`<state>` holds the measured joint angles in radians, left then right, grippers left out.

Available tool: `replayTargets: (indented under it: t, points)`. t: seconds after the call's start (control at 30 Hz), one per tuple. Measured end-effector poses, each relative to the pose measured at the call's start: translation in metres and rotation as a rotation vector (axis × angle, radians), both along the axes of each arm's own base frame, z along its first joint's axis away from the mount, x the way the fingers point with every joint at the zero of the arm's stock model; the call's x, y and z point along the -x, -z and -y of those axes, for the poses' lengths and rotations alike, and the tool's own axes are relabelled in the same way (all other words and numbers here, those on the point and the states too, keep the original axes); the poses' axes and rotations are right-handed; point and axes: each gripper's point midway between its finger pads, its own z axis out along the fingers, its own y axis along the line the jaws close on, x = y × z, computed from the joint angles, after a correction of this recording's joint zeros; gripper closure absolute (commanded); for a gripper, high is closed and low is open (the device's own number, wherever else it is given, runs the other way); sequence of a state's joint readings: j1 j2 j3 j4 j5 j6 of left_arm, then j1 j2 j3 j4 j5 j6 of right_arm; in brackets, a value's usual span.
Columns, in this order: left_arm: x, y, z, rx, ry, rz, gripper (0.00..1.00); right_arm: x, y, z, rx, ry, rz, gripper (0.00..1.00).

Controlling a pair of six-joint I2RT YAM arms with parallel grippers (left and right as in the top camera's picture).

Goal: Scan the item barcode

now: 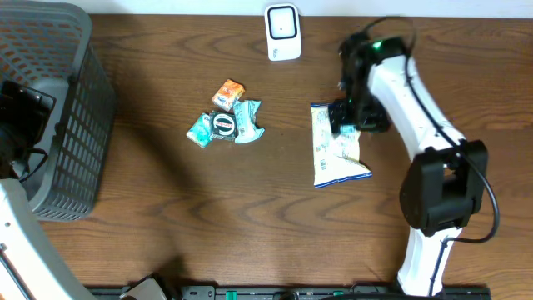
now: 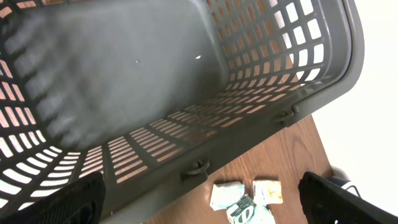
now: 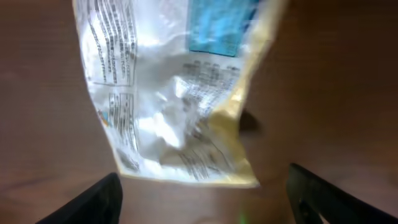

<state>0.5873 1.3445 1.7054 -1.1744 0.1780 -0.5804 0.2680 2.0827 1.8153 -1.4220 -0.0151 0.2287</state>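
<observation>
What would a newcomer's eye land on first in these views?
The crumpled white snack bag lying flat right of centre, with the right gripper over its far end, fingers open. Next, the big grey mesh basket at the left edge, and the white scanner at top centre of the overhead view.

This is looking like a shop checkout mocked up for robot trials; a brown wooden counter (image 1: 250,217) is carrying a grey slatted shopping basket (image 1: 62,125) at one end; a small white scanner (image 1: 283,32) is standing at its far edge; snack packets (image 1: 225,123) and a printed bag (image 1: 335,154) are lying on the wood; a white robot arm (image 1: 412,100) is reaching over them.
</observation>
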Motion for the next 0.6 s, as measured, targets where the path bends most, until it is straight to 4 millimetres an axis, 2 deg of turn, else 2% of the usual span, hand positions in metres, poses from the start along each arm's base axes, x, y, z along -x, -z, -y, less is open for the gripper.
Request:
replayTargets:
  t: [0.17,0.3,0.5,0.6]
  points:
    - [0.000,0.000,0.000,0.000,0.000,-0.001,0.02,0.029,0.050,-0.011,0.008,-0.045,-0.073,0.02]
    - [0.000,0.000,0.000,0.000,0.000,0.000,0.02,0.054,0.075,-0.009,0.025,-0.041,-0.140,0.01]
    - [0.000,0.000,0.000,0.000,0.000,0.000,0.02,0.062,0.073,-0.007,0.036,-0.016,-0.168,0.01]
    - [0.000,0.000,0.000,-0.001,0.000,0.000,0.02,0.058,0.056,-0.006,0.043,-0.001,-0.180,0.01]
